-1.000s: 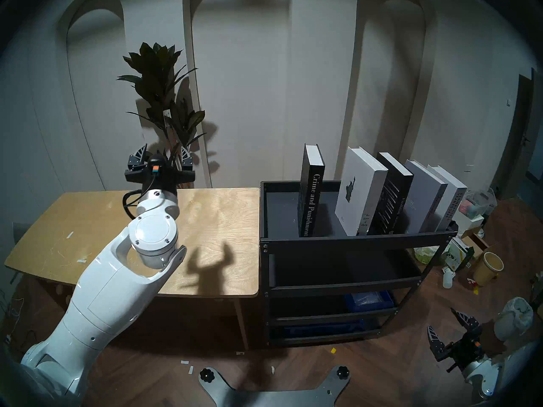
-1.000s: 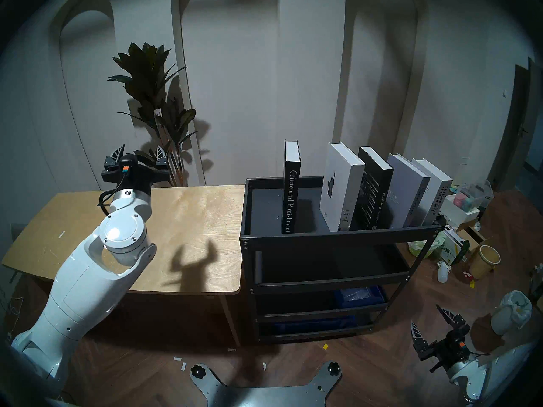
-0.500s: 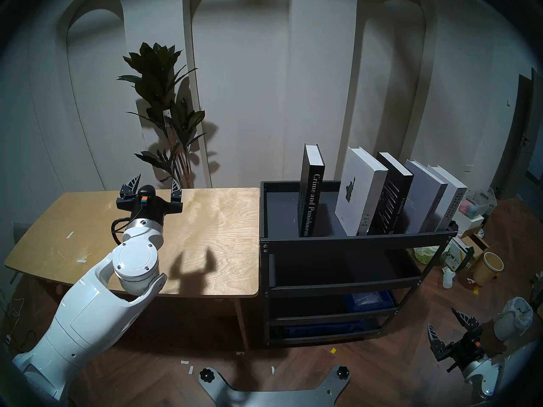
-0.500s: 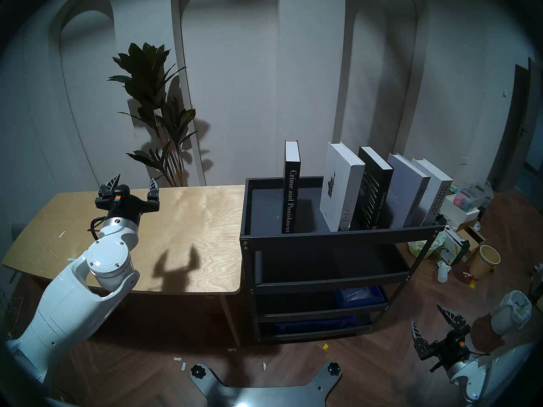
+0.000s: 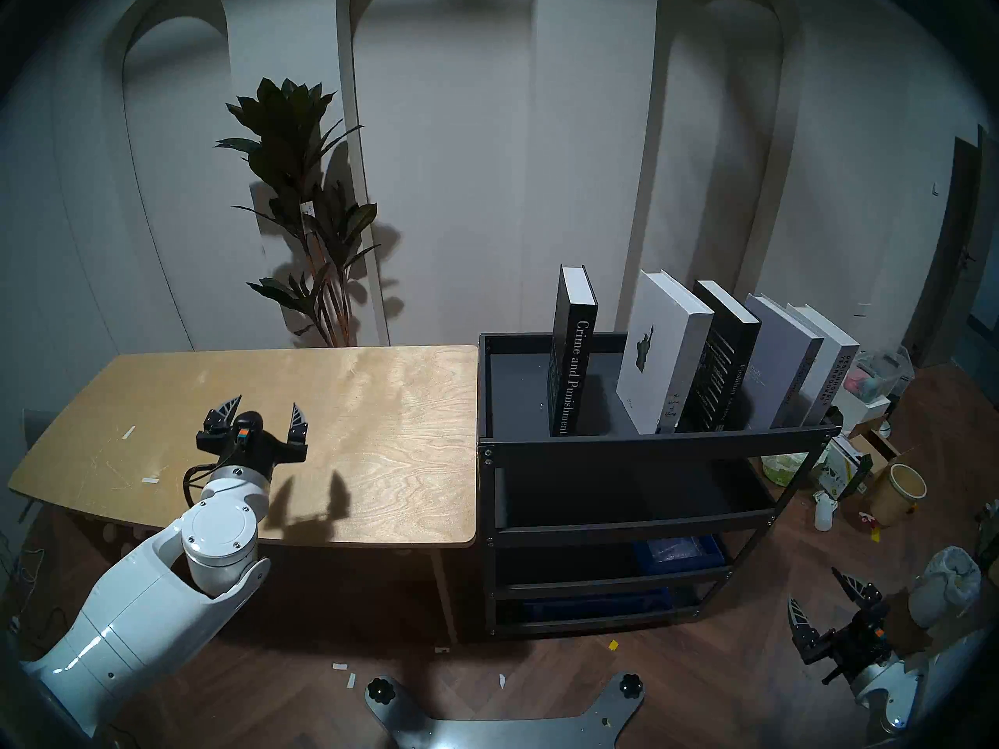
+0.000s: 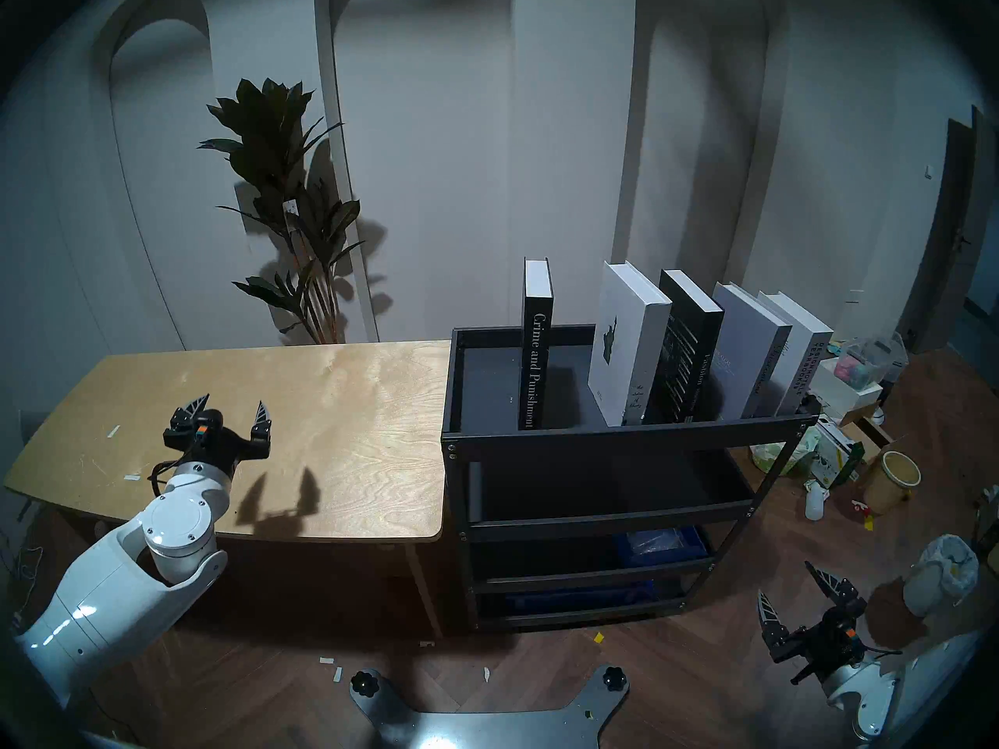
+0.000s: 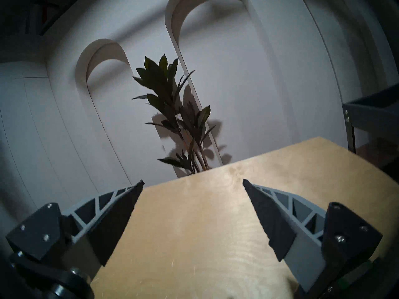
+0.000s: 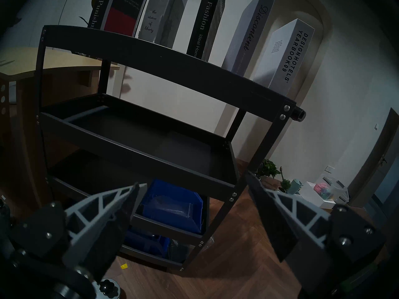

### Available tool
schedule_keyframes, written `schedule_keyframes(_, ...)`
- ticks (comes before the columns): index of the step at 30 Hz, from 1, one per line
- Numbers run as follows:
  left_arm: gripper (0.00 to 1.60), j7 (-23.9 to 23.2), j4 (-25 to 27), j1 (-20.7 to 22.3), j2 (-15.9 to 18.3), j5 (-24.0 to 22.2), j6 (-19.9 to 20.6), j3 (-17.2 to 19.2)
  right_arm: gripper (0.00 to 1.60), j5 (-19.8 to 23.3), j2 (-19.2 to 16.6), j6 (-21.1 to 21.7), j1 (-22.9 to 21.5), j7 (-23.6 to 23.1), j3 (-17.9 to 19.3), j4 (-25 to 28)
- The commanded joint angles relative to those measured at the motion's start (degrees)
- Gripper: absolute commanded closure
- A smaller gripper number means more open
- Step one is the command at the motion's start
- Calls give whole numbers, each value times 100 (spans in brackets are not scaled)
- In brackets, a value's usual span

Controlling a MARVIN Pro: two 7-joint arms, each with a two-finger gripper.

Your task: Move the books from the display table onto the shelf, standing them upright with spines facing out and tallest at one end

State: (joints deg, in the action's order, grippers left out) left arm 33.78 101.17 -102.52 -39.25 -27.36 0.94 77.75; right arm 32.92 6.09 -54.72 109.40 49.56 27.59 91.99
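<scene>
The books stand on the top tier of the black shelf, spines toward me. Black "Crime and Punishment" is upright, alone at the left. Close together to its right are the white Statue of Liberty book, black "Fashion", grey "Discontent" and white "Design Hotels Yearbook". The plywood display table carries no book. My left gripper hovers open and empty over its front left part. My right gripper hangs open and empty, low, right of the shelf.
A tall potted plant stands behind the table. Blue bins sit on the shelf's lower tiers. Boxes, a tan bucket and a white lined bin clutter the floor at the right.
My left arm has drawn back toward me and come lower, from the table's far edge to its front left part, its gripper staying open. The right arm and the books have not moved.
</scene>
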Motion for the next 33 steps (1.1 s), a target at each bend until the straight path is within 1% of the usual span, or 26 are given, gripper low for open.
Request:
schedule_keyframes(1, 0, -129, -227, -503, 281, -153, -330, 272, 0, -7, -18, -28, -9, 38, 28, -1)
schedule_keyframes(6, 0, -246, -471, -779, 350, -335, -592, 438, 0, 11, -18, -28, -7, 39, 31, 3)
schedule_keyframes(18, 0, -519, -709, -1299, 442, -744, -1460, 975, 0, 52, -18, -28, 97, 46, -50, -104)
schedule_keyframes(33, 0, -1020, -718, -1856, 301, -1345, -2628, 1455, 0, 114, -18, -28, 141, 51, -144, -417)
